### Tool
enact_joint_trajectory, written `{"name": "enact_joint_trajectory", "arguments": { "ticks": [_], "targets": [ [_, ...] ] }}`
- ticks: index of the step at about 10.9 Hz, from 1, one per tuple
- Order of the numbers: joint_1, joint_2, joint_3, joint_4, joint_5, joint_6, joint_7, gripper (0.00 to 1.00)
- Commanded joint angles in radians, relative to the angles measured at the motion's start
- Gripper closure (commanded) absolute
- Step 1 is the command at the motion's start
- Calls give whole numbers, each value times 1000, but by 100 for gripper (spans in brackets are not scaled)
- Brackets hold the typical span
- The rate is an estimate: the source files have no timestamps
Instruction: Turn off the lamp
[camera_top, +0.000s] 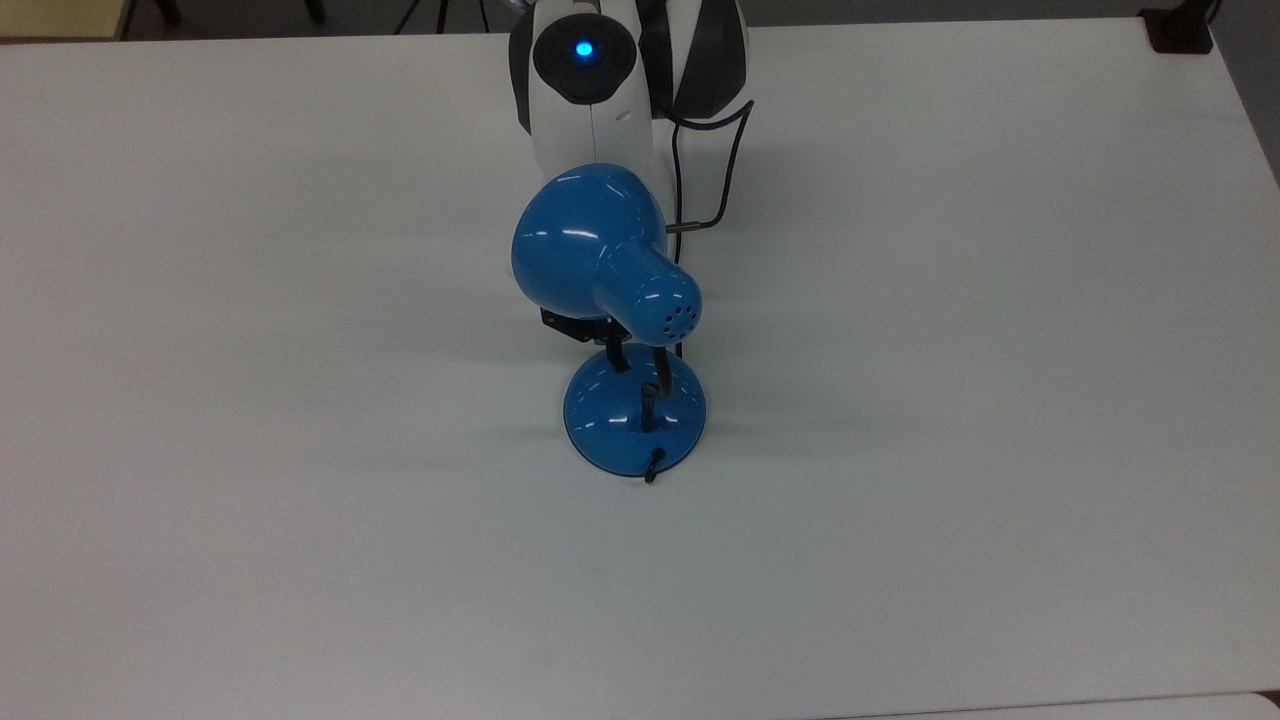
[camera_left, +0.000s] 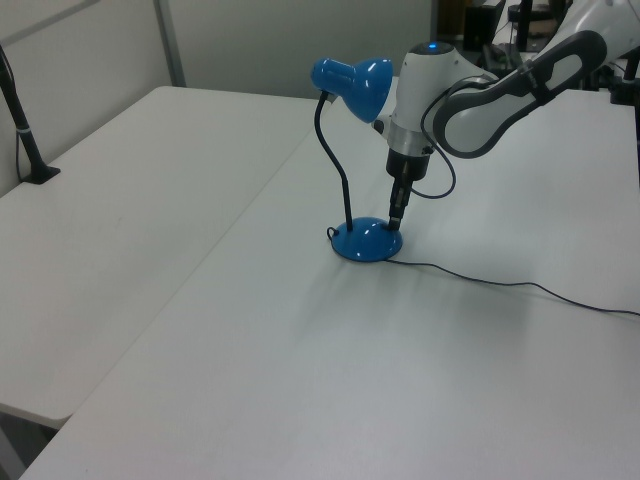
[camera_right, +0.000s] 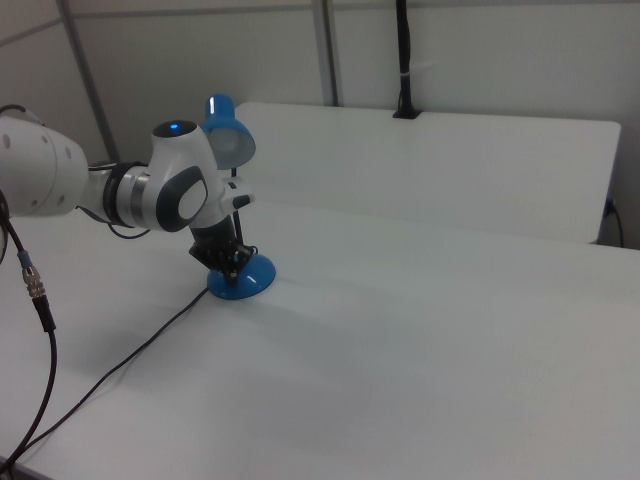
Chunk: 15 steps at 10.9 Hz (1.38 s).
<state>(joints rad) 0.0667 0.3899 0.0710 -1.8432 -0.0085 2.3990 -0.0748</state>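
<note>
A: Layout, big to small. White surface (camera_top: 300, 450); the lamp (camera_left: 352, 85) stands mid-surface, shade high, gooseneck arching to the domed base (camera_top: 634, 425). The cord (camera_left: 500, 283) trails off toward the left view's right.

B: Arm?

A: It reaches in from the top view's far edge and points down. The gripper (camera_left: 395, 219) sits at the base's arm-side edge, tip touching or just above the dome; I cannot tell which. Fingers look drawn together with nothing between them, though the shade hides most of it from the top.

B: How to do the press well?

A: My judgement: come straight down on the switch, with light force. Too much sideways load could slide or tip the base. Check the shade for glow afterwards.
</note>
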Motion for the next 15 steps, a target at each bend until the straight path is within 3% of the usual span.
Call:
{"name": "enact_joint_trajectory", "arguments": {
  "ticks": [1, 3, 6, 7, 9, 10, 12, 15],
  "targets": [
    [-5, 18, -8, -54, -8, -20, 13, 100],
    [-11, -5, -8, -53, -8, -62, 7, 100],
    [-30, -118, -8, -48, -31, -310, -26, 100],
    [-36, -170, -8, -45, -33, -413, -45, 89],
    [-44, -273, -8, -44, -33, -558, -46, 14],
    [-47, -319, -8, -42, -33, -608, -46, 0],
    [-62, -393, -10, -15, -28, -674, -28, 0],
    [-79, -413, -22, 108, -22, -712, 24, 0]
  ]
}}
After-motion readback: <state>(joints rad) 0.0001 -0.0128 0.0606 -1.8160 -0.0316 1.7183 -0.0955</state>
